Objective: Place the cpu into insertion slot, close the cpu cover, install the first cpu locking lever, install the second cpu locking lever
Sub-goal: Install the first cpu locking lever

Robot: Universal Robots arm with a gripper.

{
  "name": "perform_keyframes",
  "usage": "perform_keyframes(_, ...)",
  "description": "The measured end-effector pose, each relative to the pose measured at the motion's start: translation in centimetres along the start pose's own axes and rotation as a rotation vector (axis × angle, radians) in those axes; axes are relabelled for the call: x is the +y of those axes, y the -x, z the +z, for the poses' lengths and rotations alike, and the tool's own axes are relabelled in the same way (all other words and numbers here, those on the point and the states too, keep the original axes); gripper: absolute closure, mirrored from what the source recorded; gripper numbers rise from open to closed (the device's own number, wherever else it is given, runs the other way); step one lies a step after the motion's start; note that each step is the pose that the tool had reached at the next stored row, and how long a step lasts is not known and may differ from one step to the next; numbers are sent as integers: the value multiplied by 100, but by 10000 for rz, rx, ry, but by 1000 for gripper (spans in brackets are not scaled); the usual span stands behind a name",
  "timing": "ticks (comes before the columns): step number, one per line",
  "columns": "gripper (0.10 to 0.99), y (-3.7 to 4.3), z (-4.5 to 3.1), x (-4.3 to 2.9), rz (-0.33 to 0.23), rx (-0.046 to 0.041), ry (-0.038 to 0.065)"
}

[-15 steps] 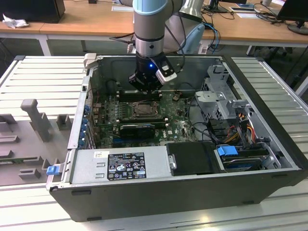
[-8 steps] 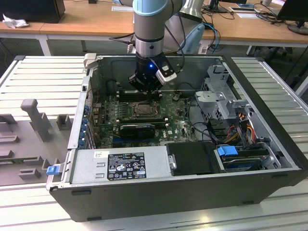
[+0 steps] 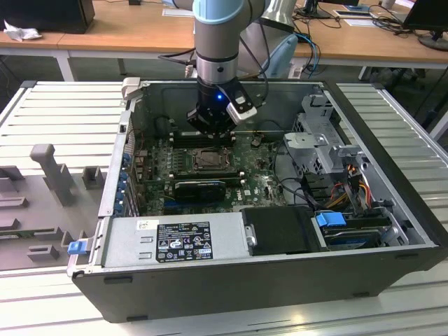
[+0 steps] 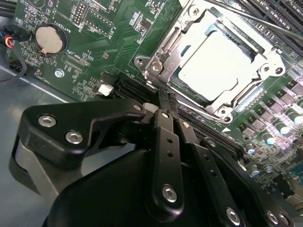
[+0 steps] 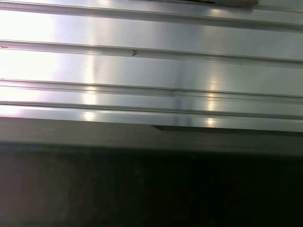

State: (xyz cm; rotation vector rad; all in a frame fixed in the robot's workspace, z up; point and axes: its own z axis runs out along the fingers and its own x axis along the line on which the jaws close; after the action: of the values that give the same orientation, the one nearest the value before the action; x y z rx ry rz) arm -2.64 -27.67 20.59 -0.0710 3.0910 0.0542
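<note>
Hovering over the board, the gripper (image 4: 163, 101) has its fingers pressed together with nothing between them. The cpu (image 4: 215, 59) already sits in the slot (image 4: 265, 47), and the cover (image 4: 165, 52) looks laid down over it. Whether either lever is latched, I can't tell.

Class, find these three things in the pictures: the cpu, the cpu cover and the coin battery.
cpu (image 4: 215, 59), second wrist view, its pale metal top.
cpu cover (image 4: 166, 54), second wrist view, its frame edge.
coin battery (image 4: 49, 39), second wrist view, its round face.
</note>
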Motion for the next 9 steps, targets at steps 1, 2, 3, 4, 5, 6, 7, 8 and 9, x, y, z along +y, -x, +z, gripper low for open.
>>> perform_keyframes(1,980,-1,9,0,0,1,-6)
perform_keyframes(2,980,-1,15,0,-1,1,-12)
perform_keyframes(3,980,-1,17,0,-5,3,-23)
perform_keyframes(4,980,-1,19,1,-10,2,-62)
perform_keyframes(5,980,-1,23,0,-18,7,-127)
perform_keyframes(6,980,-1,26,0,-23,9,-156)
perform_keyframes(7,980,-2,30,-1,-26,9,-159)
perform_keyframes(8,980,-2,32,-1,-27,9,-160)
perform_keyframes(9,980,-2,37,-1,-29,8,-159)
